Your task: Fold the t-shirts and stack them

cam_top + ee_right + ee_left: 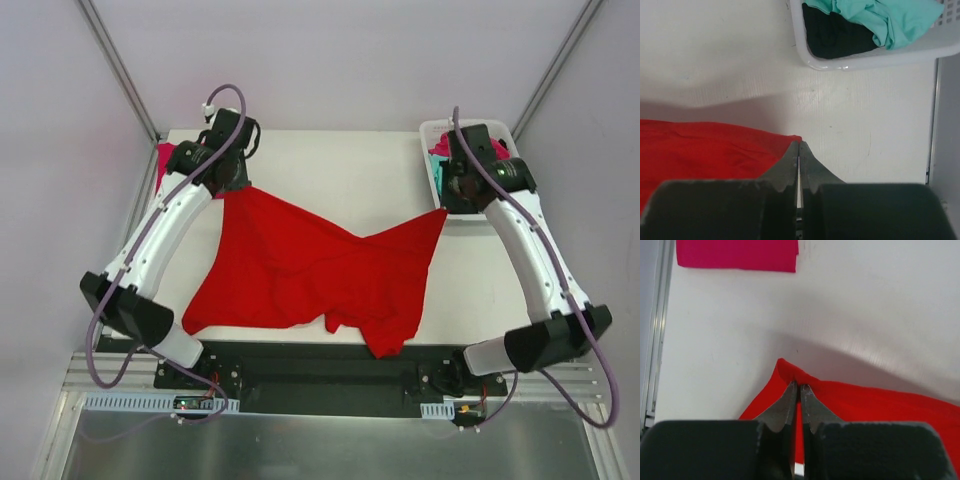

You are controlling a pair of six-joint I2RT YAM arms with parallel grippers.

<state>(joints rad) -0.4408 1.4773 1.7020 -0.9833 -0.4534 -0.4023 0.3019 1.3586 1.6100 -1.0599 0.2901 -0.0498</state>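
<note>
A large bright red t-shirt is stretched above the table between both grippers, its lower part draped toward the near edge. My left gripper is shut on the shirt's far left corner, jaws pinched together. My right gripper is shut on the shirt's far right corner, jaws closed. A folded magenta-pink t-shirt lies flat at the far left of the table. Teal and dark shirts sit in the basket.
A white plastic lattice basket stands at the far right corner, with a magenta shirt in it too, partly hidden by my right arm. The white table ends at a black rail by the arm bases.
</note>
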